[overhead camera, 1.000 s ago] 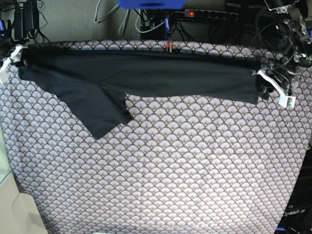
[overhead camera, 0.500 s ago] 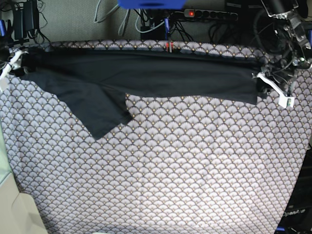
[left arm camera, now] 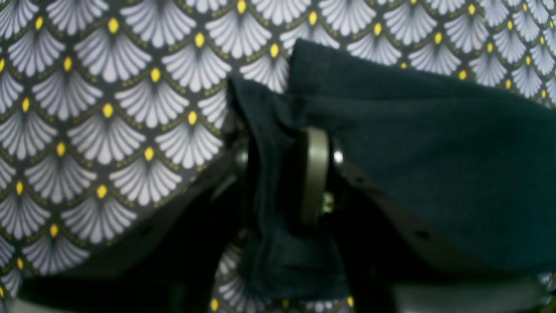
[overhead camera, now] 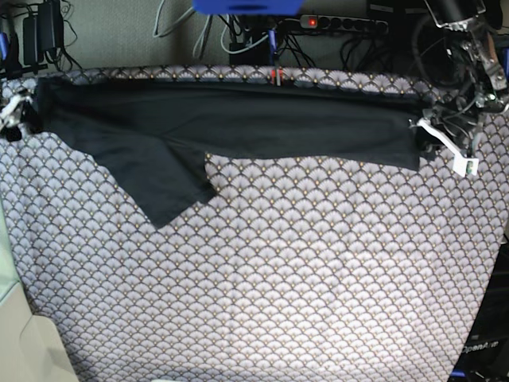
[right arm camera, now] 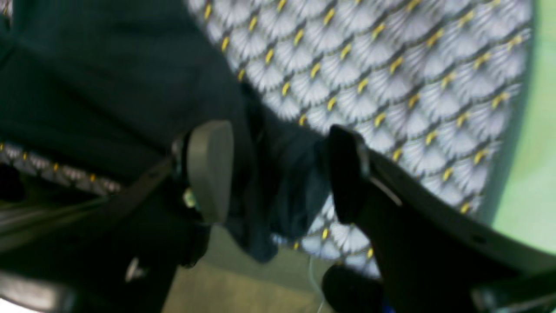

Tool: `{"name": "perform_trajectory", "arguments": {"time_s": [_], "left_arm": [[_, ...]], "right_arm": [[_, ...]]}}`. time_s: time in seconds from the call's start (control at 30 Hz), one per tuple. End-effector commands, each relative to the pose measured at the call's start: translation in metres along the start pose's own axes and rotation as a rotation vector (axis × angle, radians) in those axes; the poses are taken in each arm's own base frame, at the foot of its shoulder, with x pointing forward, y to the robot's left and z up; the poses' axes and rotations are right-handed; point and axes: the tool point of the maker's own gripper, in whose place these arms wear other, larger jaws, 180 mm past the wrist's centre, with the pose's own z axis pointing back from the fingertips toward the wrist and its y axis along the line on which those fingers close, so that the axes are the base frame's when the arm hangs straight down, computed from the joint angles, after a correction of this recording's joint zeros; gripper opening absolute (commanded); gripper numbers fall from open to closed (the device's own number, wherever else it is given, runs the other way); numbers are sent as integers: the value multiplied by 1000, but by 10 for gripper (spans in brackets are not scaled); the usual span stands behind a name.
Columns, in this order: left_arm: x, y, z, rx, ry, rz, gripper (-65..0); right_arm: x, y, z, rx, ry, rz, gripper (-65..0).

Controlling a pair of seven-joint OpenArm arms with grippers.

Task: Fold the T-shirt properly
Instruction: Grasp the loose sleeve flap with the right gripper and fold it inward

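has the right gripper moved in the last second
Yes. In the base view the right gripper has slid toward the table's left edge and slightly up, without dragging the T-shirt corner with it.

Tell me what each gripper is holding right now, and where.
The left gripper pinches a bunched end of the T-shirt. The right gripper has cloth between open jaws; no firm hold shows.

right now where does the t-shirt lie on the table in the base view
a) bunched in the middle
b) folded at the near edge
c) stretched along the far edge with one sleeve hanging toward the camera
c: the T-shirt spans the far edge of the tablecloth, one sleeve pointing toward the camera.
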Motion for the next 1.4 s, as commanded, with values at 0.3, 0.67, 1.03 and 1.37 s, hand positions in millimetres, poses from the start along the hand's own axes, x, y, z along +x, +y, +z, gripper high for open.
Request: {"name": "perform_trajectory", "arguments": {"time_s": [0.3,0.67,1.03,1.37], "left_arm": [[9,-5,2,-18,-37,-4,-495],[3,-5,3,-16,-25,-5,-495],[0,-3,3,-12,-20,4,-495],[3,-3,3,-9,-25,3,-495]], "right_arm": [[104,64,-77,219,-76,124,-281],[89,73,-151,314,-23,-51,-281],[64,73,-166,316,44,-95,-281],[32,102,-172,374,157,-93,-285]]}}
